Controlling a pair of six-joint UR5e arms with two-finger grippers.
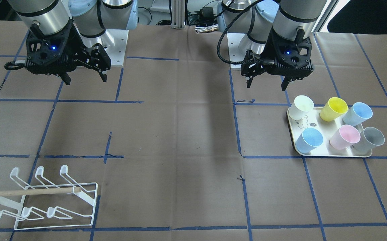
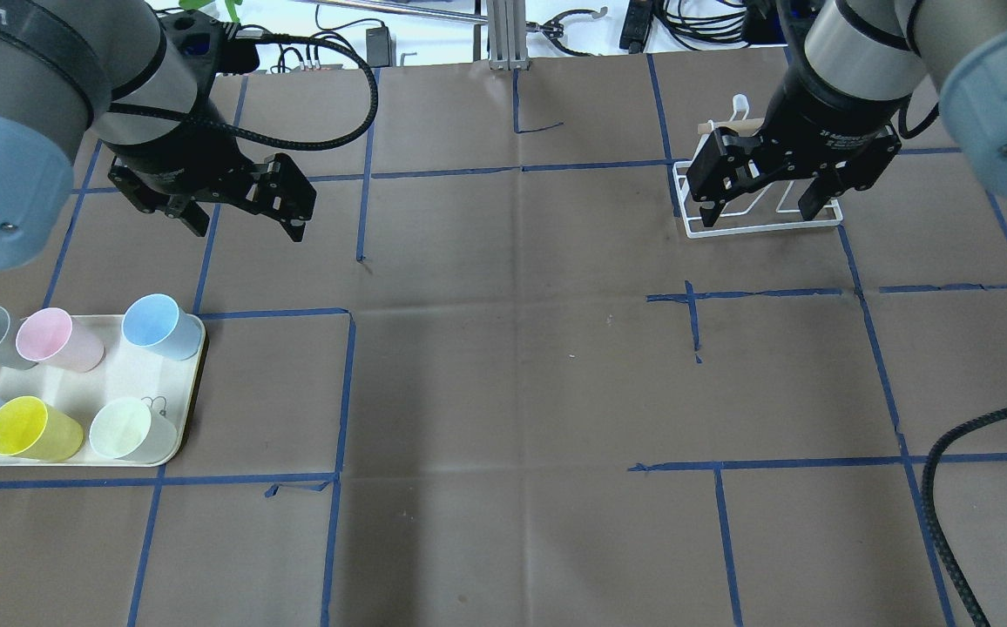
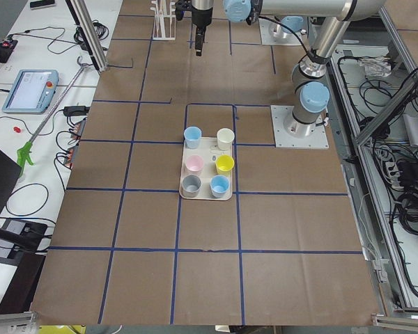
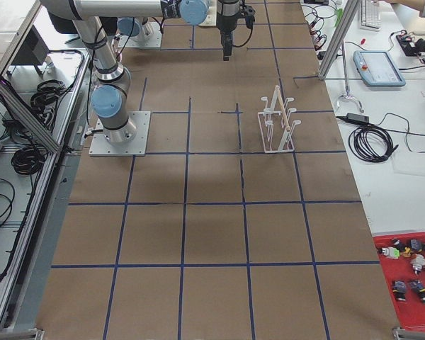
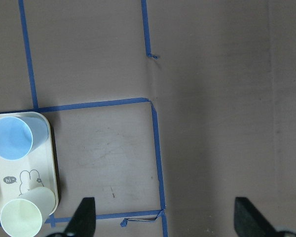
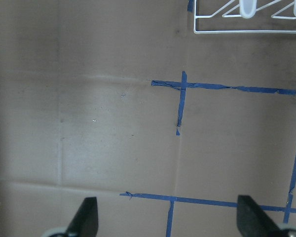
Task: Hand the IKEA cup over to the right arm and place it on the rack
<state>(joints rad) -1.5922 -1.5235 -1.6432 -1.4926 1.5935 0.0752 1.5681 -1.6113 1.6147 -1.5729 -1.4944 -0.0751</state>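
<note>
1. Six cups stand on the cream tray (image 1: 314,122): a white cup (image 1: 301,106), a yellow cup (image 1: 333,108), a blue cup (image 1: 357,113), a second blue cup (image 1: 309,140), a pink cup (image 1: 345,136) and a grey cup (image 1: 369,139). I cannot tell which one the task means.
2. The left gripper (image 1: 266,85) hangs in the air just beside the tray, not over it. Its fingers are spread apart with nothing between them. It is apart from all the cups.
3. The right gripper (image 1: 85,80) is well apart from the tray, toward the other end of the bench (image 1: 180,134). Its fingers are spread apart too, and it holds nothing.
4. The white rack (image 1: 86,198) with its wooden bar (image 1: 29,192) stands on the bench, well apart from the tray.
5. In the overhead view the right gripper covers much of the rack, and the blue cup is cut off at the picture's edge.
6. The left wrist view shows only one corner of the tray, with the second blue cup and the white cup on it.
7. The right wrist view shows only a thin edge of the rack at the top.
</note>
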